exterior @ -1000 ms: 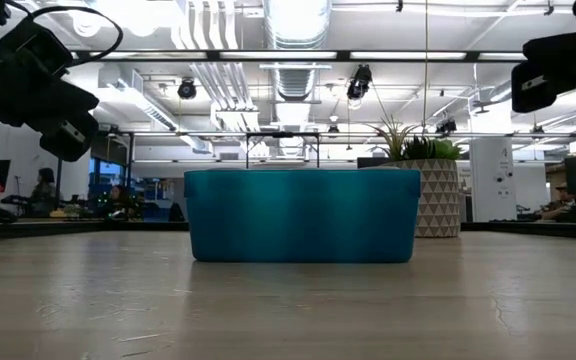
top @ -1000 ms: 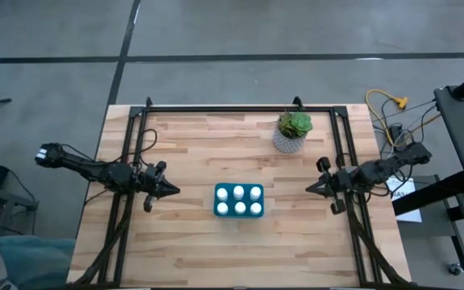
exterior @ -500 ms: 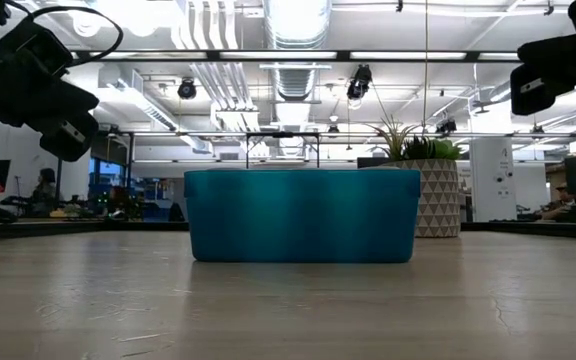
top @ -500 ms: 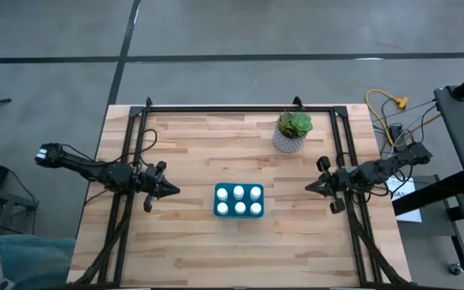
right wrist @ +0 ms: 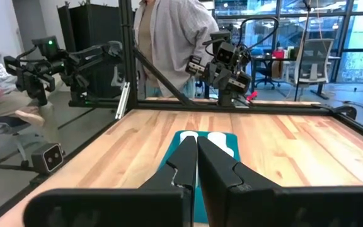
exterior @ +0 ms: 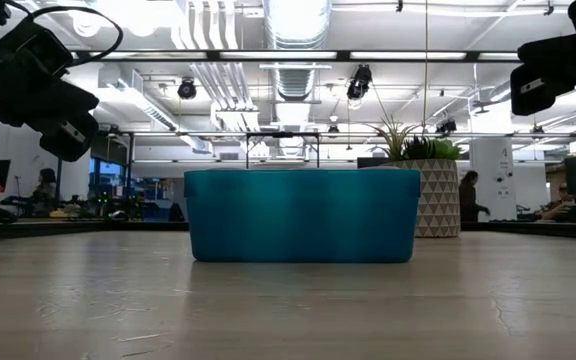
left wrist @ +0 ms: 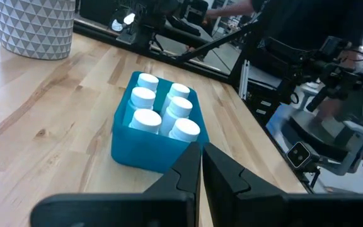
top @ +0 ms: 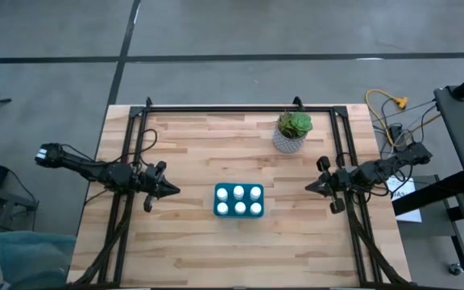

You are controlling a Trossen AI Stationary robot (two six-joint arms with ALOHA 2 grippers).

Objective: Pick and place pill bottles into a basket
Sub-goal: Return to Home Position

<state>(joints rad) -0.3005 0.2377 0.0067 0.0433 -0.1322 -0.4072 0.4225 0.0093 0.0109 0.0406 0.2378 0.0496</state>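
Neighbouring the basket [top: 238, 200]: plant pot [top: 291, 138].

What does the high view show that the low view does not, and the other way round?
Only the high view: the six pill bottles standing in the basket, with the left gripper and right gripper apart from it, one on each side. Only the low view: the basket's plain side wall, the room behind, a person far off. Both: the basket, the plant pot beyond it, parts of both arms.
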